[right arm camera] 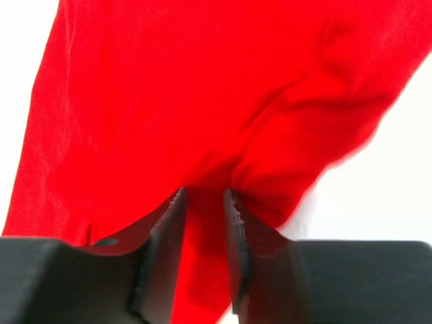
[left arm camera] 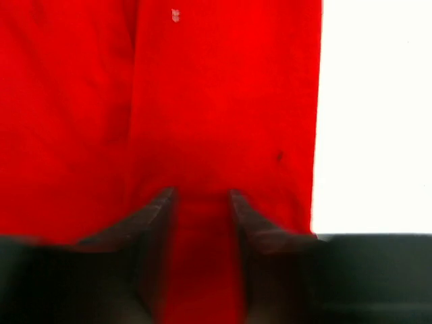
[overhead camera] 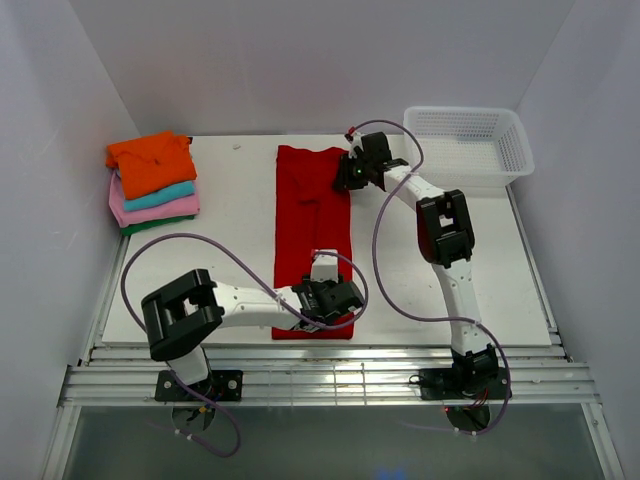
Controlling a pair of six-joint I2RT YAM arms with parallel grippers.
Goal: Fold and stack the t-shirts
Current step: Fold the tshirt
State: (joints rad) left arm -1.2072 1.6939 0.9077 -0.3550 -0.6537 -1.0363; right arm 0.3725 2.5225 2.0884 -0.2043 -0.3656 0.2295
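The red t-shirt (overhead camera: 312, 230) lies as a long narrow strip down the middle of the table, also filling the left wrist view (left arm camera: 202, 101) and the right wrist view (right arm camera: 202, 88). My left gripper (overhead camera: 335, 300) is at its near right corner, jaws opening around red cloth (left arm camera: 201, 196). My right gripper (overhead camera: 350, 172) is at the far right corner, jaws opening around a bunched fold of the same cloth (right arm camera: 204, 196). Folded tees are stacked at the far left: orange (overhead camera: 150, 160) on top, then teal (overhead camera: 160, 196), pink (overhead camera: 165, 210) and dark green at the bottom.
A white mesh basket (overhead camera: 465, 112) stands at the far right corner. White walls close in the table on the left, back and right. A metal rail (overhead camera: 320, 375) runs along the near edge by the arm bases.
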